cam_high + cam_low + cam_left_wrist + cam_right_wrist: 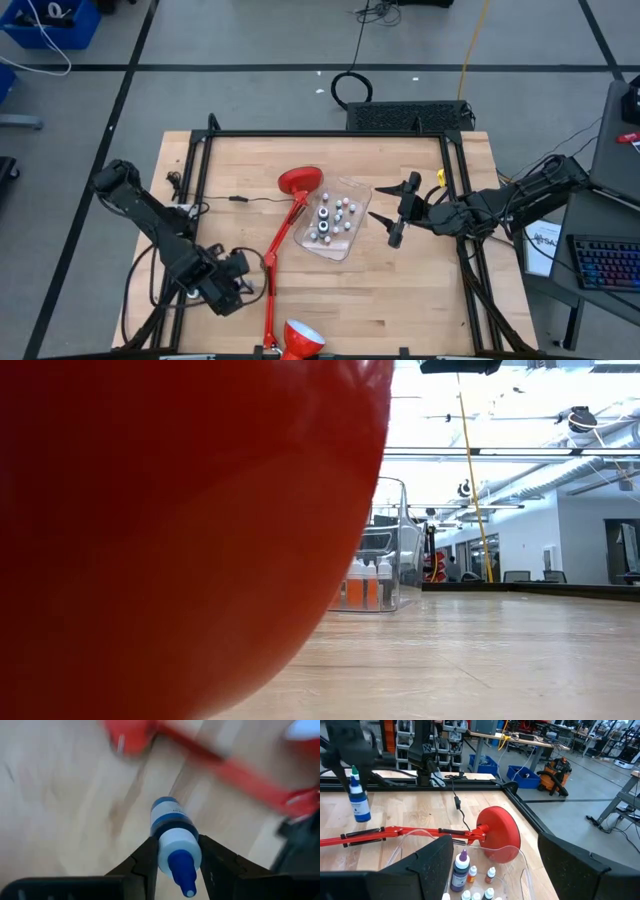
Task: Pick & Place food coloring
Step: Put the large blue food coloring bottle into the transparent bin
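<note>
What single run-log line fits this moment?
left gripper: gripping blue bottle | right gripper: open above tub

Most of the low view is blocked by the red lamp shade point(180, 530). The lamp arm point(235, 770) is blurred in the left wrist view. The small bottles point(335, 217) are hard to tell apart by colour from above.

lamp point(290, 215): 1 | tub point(350, 245): 1 | bottles point(335, 215) in tub: roughly 12 | held bottle point(175, 837): 1
</note>
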`<state>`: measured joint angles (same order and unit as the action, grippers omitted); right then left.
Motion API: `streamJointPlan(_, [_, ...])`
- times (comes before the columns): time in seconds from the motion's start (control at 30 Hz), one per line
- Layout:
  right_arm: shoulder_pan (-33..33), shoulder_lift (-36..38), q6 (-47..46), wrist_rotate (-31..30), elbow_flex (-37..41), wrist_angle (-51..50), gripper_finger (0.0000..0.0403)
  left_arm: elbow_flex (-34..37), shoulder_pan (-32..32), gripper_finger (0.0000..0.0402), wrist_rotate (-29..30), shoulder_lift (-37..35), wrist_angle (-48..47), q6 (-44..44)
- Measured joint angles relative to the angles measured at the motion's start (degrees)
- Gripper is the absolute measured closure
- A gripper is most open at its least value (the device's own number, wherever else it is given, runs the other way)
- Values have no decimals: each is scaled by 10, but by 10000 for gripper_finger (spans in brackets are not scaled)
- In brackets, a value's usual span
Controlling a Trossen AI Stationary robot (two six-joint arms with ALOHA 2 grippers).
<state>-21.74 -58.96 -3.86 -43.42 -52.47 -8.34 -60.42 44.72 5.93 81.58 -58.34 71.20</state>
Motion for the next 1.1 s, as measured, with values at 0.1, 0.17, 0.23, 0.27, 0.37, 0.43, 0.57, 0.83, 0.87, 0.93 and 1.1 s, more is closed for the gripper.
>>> streamJointPlan(0.1, [0, 0, 0, 0, 0, 4, 124, -56, -21, 281, 38, 0, -45, -62])
streamJointPlan(0.17, [0, 0, 0, 0, 0, 5, 124, -99, -36, 281, 64, 0, -83, -104])
streamJointPlan(0.23, [0, 0, 0, 0, 0, 5, 124, -147, -53, 281, 92, -1, -113, -146])
streamJointPlan(0.27, [0, 0, 0, 0, 0, 5, 124, -170, -62, 281, 107, -1, -129, -166])
streamJointPlan(0.37, [0, 0, 0, 0, 0, 5, 124, -240, -98, 281, 133, -1, -158, -234])
streamJointPlan(0.43, [0, 0, 0, 0, 0, 6, 124, -281, -130, 281, 137, 0, -155, -297])
streamJointPlan(0.57, [0, 0, 0, 0, 0, 6, 124, -367, -196, 281, 130, 40, -159, -423])
streamJointPlan(0.83, [0, 0, 0, 0, 0, 5, 124, -555, -286, 281, 89, 215, -238, -585])
streamJointPlan(0.87, [0, 0, 0, 0, 0, 4, 124, -573, -292, 281, 84, 236, -247, -600])
streamJointPlan(0.93, [0, 0, 0, 0, 0, 3, 124, -602, -301, 281, 62, 275, -253, -627])
streamJointPlan(1.1, [0, 0, 0, 0, 0, 2, 124, -635, -307, 281, 31, 342, -251, -680])
